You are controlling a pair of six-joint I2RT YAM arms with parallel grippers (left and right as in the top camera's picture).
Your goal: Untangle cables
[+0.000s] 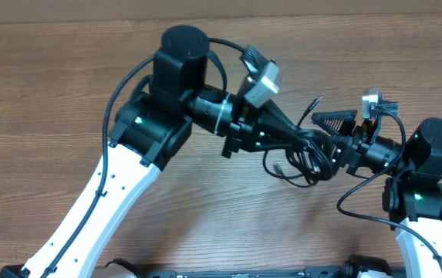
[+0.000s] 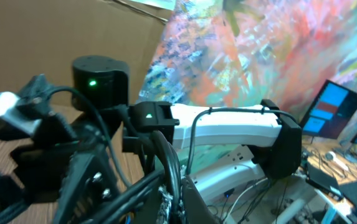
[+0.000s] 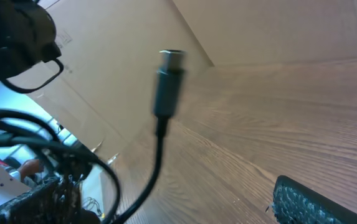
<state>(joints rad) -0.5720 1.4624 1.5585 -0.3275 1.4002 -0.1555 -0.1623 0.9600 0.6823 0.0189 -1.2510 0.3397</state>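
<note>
A tangle of black cables [image 1: 304, 159] hangs between my two grippers above the wooden table [image 1: 205, 224]. My left gripper [image 1: 299, 139] is shut on a thin bit of this tangle, whose cables run up by its fingers in the left wrist view [image 2: 171, 198]. My right gripper [image 1: 336, 139] is open wide just right of the tangle. In the right wrist view its fingers [image 3: 166, 200] stand far apart. One black cable with a grey plug [image 3: 166, 87] passes between them, and more cable loops [image 3: 53, 155] lie by its left finger.
The right arm's white link [image 2: 228, 127] and black base [image 2: 100, 81] fill the left wrist view. A brown cardboard wall [image 3: 278, 31] stands behind the table. A loose cable end [image 1: 313, 104] sticks up from the tangle.
</note>
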